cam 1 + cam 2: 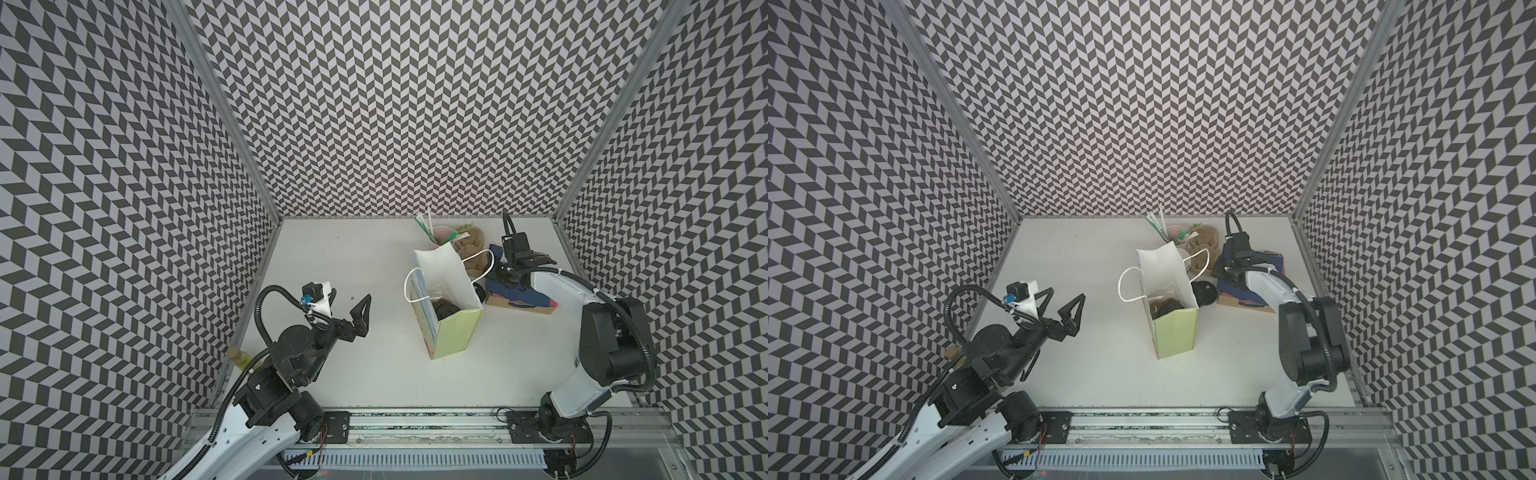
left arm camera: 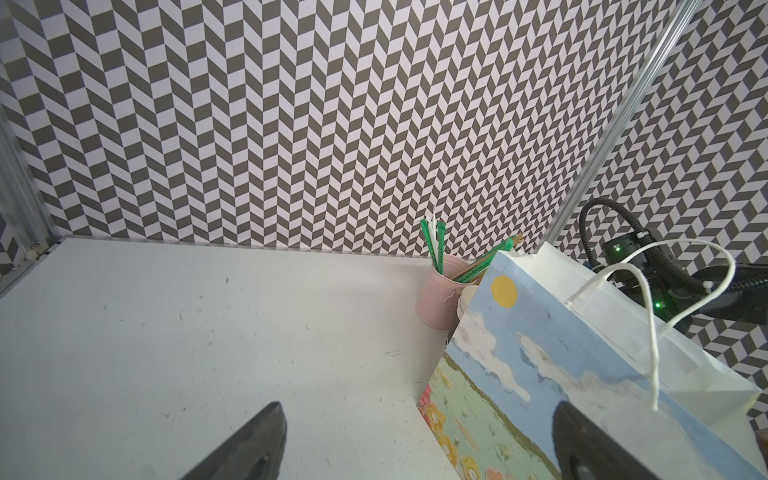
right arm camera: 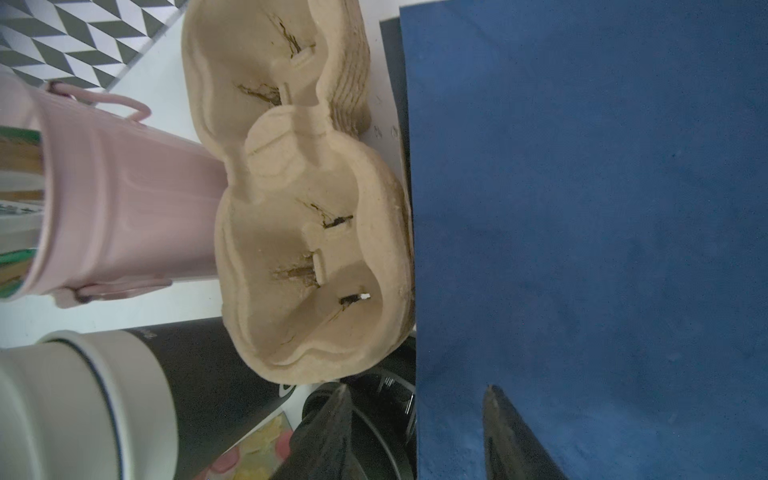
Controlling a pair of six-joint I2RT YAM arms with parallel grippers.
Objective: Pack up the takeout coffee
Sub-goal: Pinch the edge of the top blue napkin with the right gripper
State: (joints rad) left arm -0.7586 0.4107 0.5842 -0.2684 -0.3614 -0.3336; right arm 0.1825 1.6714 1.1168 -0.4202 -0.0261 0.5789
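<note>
As far as I can judge, the takeout coffee (image 1: 446, 309) sits down inside the gift bag (image 1: 457, 332). Its dark round lid faces up through the open mouth in both top views, so its long axis stands upright and any reach for it must come straight down. My right gripper (image 3: 415, 387) hangs low just beyond the bag, on the side away from my left arm. Its jaws are partly apart with nothing gripped that I can see, one finger over the blue stack (image 3: 582, 208) and the other over loose black lids (image 3: 386, 399). My left gripper (image 1: 1066, 294) stands wide and empty on the bag's other side. The right looks slightly nearer, but the bag's wall stands between each gripper and the cup.
</note>
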